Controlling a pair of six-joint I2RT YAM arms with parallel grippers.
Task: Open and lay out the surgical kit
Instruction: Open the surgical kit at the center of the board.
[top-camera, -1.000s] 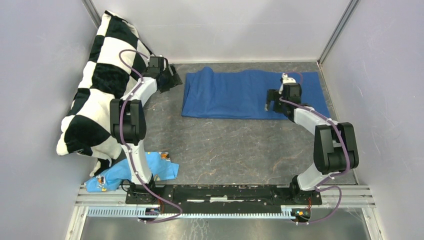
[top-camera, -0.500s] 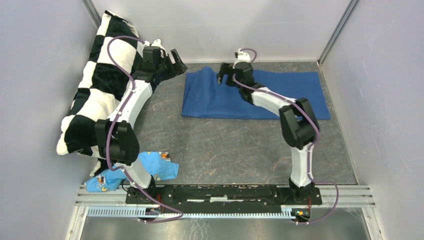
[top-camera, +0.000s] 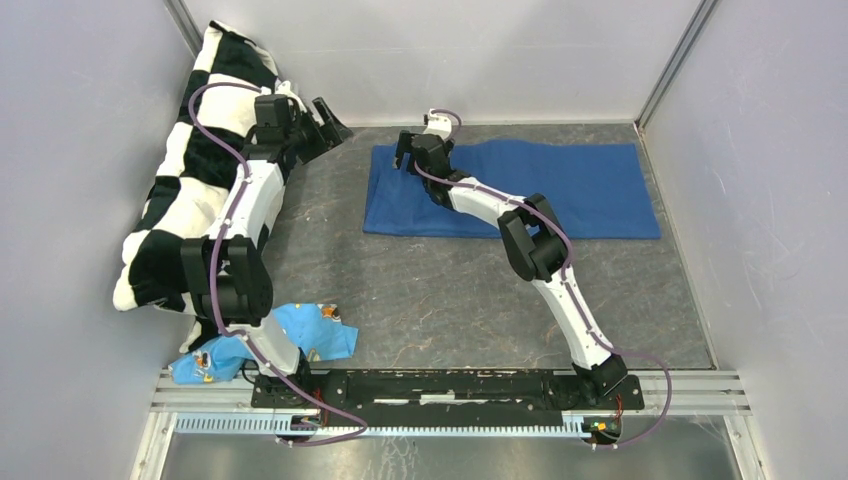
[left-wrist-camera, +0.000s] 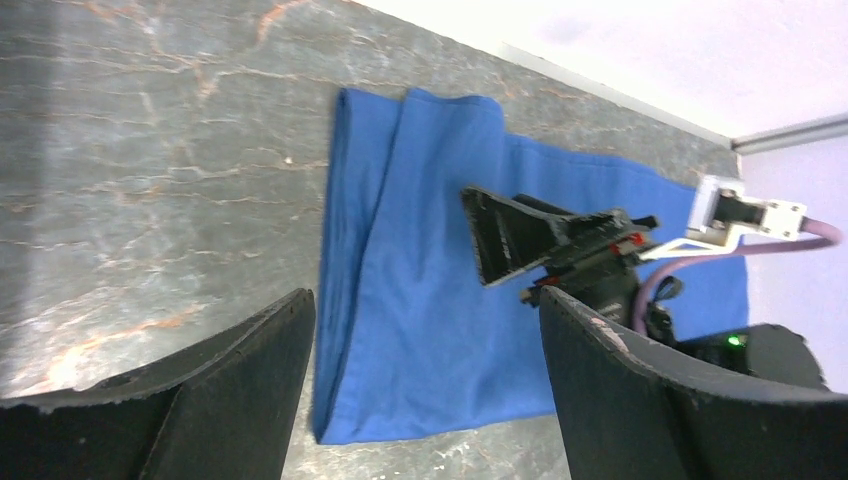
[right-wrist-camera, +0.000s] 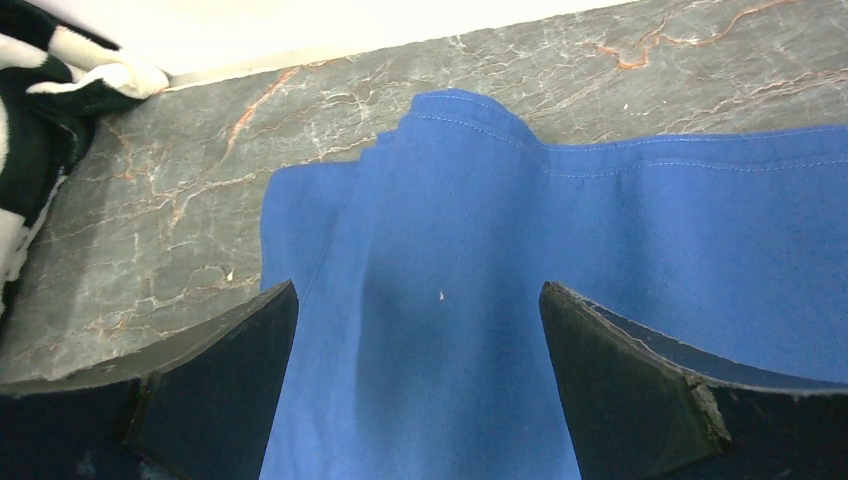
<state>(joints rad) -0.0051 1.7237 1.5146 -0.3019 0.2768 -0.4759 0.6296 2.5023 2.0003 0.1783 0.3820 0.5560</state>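
1 surgical kit (top-camera: 600, 190): dark blue cloth wrap, folded, lying flat along the far edge of the worktop (top-camera: 440, 285) (contents not visible). 1 right gripper (top-camera: 408, 155): jaws spread wide, empty, over the wrap's left end. 1 left gripper (top-camera: 333, 122): jaws spread, empty, near the far left corner beside 1 checkered pillow (top-camera: 190, 190). 1 light blue cloth scrap (top-camera: 300, 335): near left corner.

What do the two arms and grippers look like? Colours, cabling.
The left arm and right arm match: white link shells, black joint housings, a purple cable looped along each. The left gripper and right gripper have wide black wedge-shaped fingers, scuffed at the tips. A white block sits on the right wrist.
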